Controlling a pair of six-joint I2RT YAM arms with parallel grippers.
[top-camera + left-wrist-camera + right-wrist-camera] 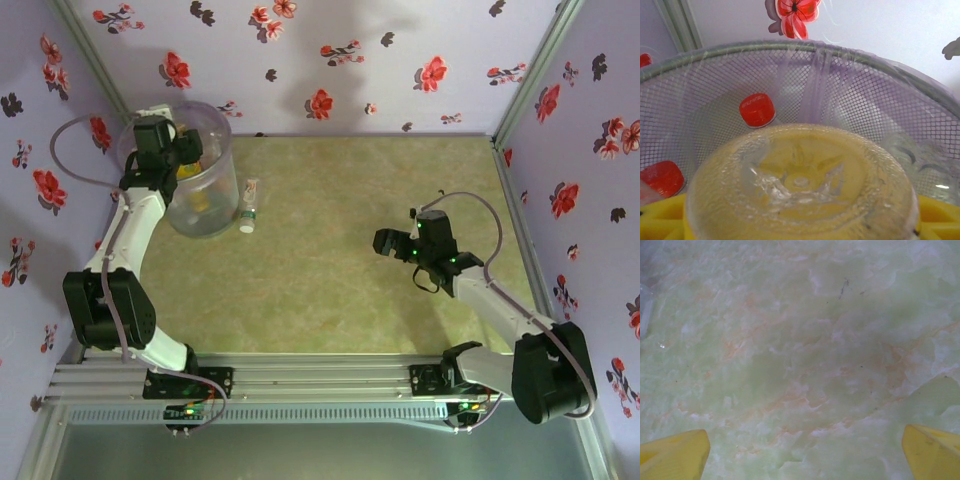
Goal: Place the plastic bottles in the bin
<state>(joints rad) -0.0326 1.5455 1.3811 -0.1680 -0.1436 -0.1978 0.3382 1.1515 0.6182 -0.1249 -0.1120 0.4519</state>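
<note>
From above, the left gripper [188,152] hangs over the mouth of the large round translucent greyish plastic bin [212,208] at the far left. One small clear plastic bottle [248,205] with a white cap lies on the green marbled table [330,300], just beside the bin. The right gripper [386,243] hovers over the table, well apart from both.

Left wrist: the round base of a yellow plastic bottle [800,185] sits between the yellow fingers [660,220] (gripped or let go, I cannot tell), above two red caps [757,109] inside the bin.

Right wrist: the jaws are spread wide and empty over the table.
</note>
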